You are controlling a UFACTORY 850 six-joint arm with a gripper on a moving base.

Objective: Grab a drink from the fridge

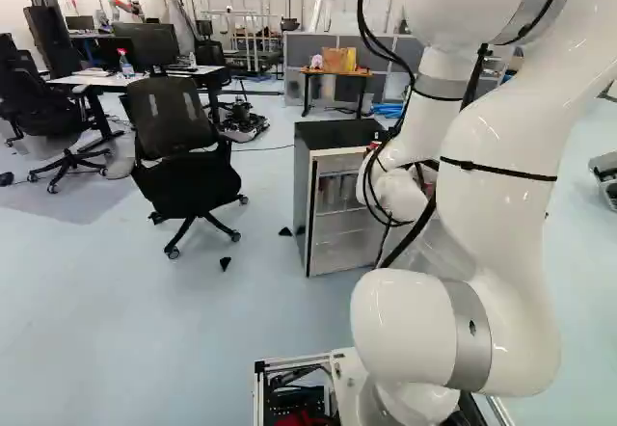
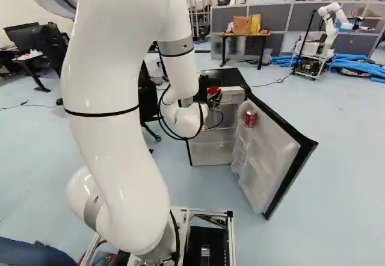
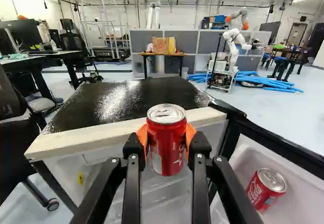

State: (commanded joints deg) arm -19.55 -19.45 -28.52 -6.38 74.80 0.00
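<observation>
- Jaws of my gripper (image 2: 214, 94) are closed around a red can (image 3: 166, 143); they stand apart only by the width of this can, and both orange pads (image 3: 144, 139) touch it, one from each side.
- The can which I hold is upright, near the front edge of the top of the fridge (image 3: 121, 100).
- The fridge has a black top, and its door (image 2: 274, 154) is open, to the right of the cabinet in the right base view.
- A second red can (image 3: 267, 187) is in the door, on its inner side.
- Some small items (image 1: 335, 191) are inside the fridge, but I cannot tell exactly what they are.
- In the left base view, an office chair (image 1: 183, 146) stands to the left of the fridge.
- Behind the fridge, well apart from it, is a table (image 2: 245, 35) with bags (image 2: 242, 24) on it.
- Another robot (image 2: 332, 25) stands near blue tubes (image 2: 358, 65) on the floor.
</observation>
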